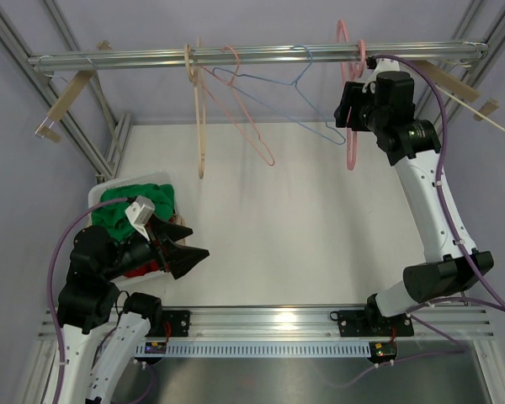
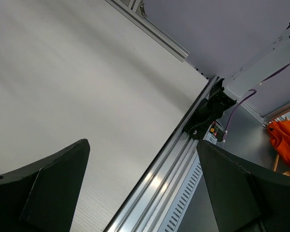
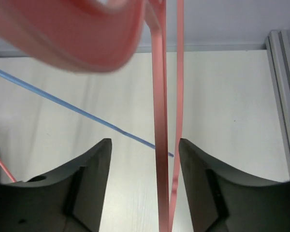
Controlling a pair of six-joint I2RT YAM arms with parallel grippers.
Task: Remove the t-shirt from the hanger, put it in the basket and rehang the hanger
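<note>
No hanger on the rail (image 1: 252, 55) bears a shirt. A green garment (image 1: 118, 207) and a red one (image 1: 148, 268) lie in the white basket (image 1: 163, 179) at the left. My left gripper (image 1: 198, 242) is open and empty just right of the basket; in the left wrist view (image 2: 142, 145) bare table and the table's front rail show between its fingers. My right gripper (image 1: 343, 108) is open up at the rail, beside the rightmost pink hanger (image 1: 353, 101). In the right wrist view (image 3: 145, 145) the hanger's pink strips (image 3: 160, 145) hang between the open fingers, nearer the right one, untouched.
On the rail also hang a cream hanger (image 1: 200, 118), a pink wire hanger (image 1: 251, 118) and a blue wire hanger (image 1: 299, 88), whose wire crosses the right wrist view (image 3: 63, 104). An orange cloth (image 2: 284, 140) shows beyond the table's front rail (image 2: 183, 159).
</note>
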